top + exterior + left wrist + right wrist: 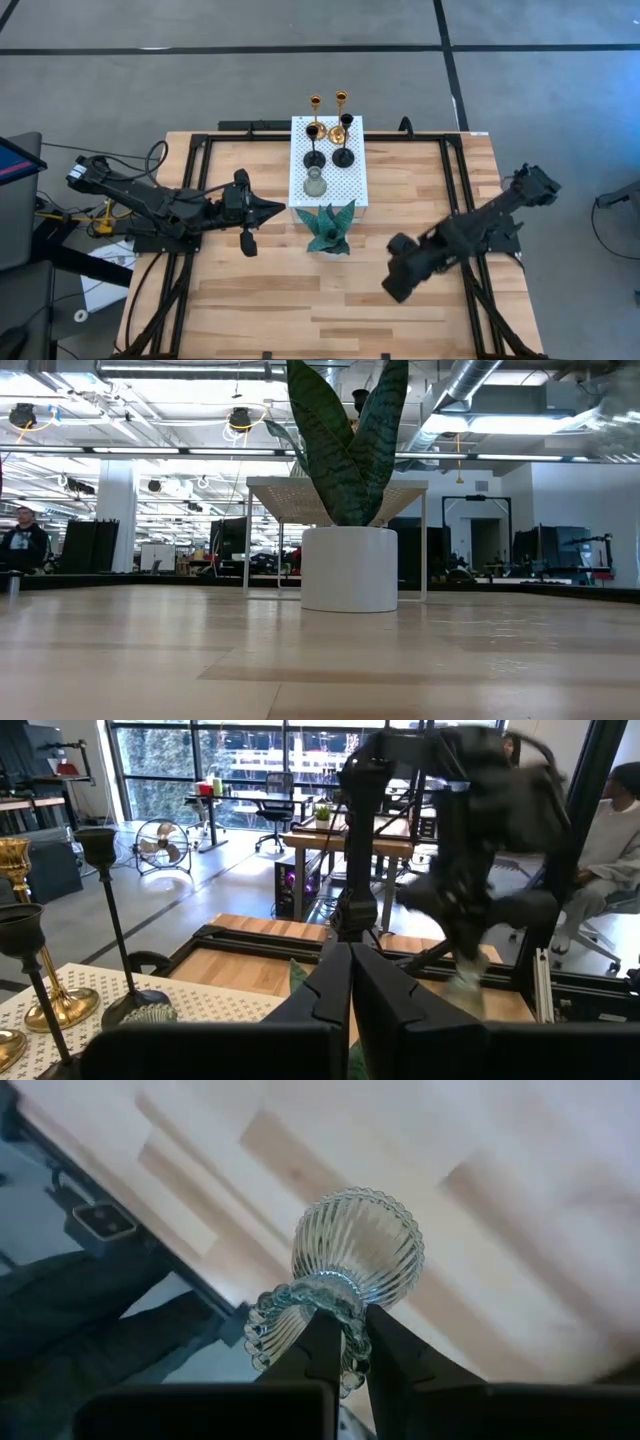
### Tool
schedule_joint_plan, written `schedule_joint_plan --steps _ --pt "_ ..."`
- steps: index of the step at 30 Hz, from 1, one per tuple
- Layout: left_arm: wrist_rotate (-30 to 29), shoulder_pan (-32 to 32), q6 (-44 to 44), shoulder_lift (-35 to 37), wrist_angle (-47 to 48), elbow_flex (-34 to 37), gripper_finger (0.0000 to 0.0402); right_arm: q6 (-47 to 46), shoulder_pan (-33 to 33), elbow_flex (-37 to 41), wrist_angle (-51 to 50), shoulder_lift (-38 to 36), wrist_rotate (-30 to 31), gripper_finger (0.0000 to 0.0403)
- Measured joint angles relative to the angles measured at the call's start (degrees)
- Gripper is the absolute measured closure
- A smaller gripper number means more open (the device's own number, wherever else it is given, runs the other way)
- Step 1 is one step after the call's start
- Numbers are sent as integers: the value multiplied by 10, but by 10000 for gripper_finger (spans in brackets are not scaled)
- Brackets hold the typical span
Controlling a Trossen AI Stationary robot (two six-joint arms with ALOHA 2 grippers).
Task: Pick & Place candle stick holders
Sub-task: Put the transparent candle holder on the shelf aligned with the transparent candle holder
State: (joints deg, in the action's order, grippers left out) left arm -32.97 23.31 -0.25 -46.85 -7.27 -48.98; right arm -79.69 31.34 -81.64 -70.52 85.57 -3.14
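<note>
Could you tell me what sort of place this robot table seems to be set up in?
Probably an open-plan office or lab: exposed ceiling ducts, desks with office chairs by tall windows, and a seated person nearby. A potted plant stands on the wooden table.

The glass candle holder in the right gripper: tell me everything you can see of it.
The ribbed, grey-green clear glass candle holder has a fluted rounded cup, a narrow waist and a beaded, scalloped base rim. It looks intact and empty. The right gripper has its dark jaws shut on the waist, holding it tilted in the air above the light wooden table, near the table's edge. Nothing else touches it.
</note>
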Motion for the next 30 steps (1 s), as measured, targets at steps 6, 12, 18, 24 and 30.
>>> schedule_joint_plan --steps 6,12,18,24,30 --pt "0 0 0 0 0 0 389 118 -93 -128 -90 0 10 390" --pt "0 0 0 0 0 0 389 233 -189 -220 -100 0 71 390" --pt "0 0 0 0 0 0 389 310 -270 -258 -102 0 106 390" --pt "0 0 0 0 5 0 389 362 -324 -261 -72 0 107 390" --pt "0 0 0 0 10 0 389 396 -364 -261 -35 0 105 390"
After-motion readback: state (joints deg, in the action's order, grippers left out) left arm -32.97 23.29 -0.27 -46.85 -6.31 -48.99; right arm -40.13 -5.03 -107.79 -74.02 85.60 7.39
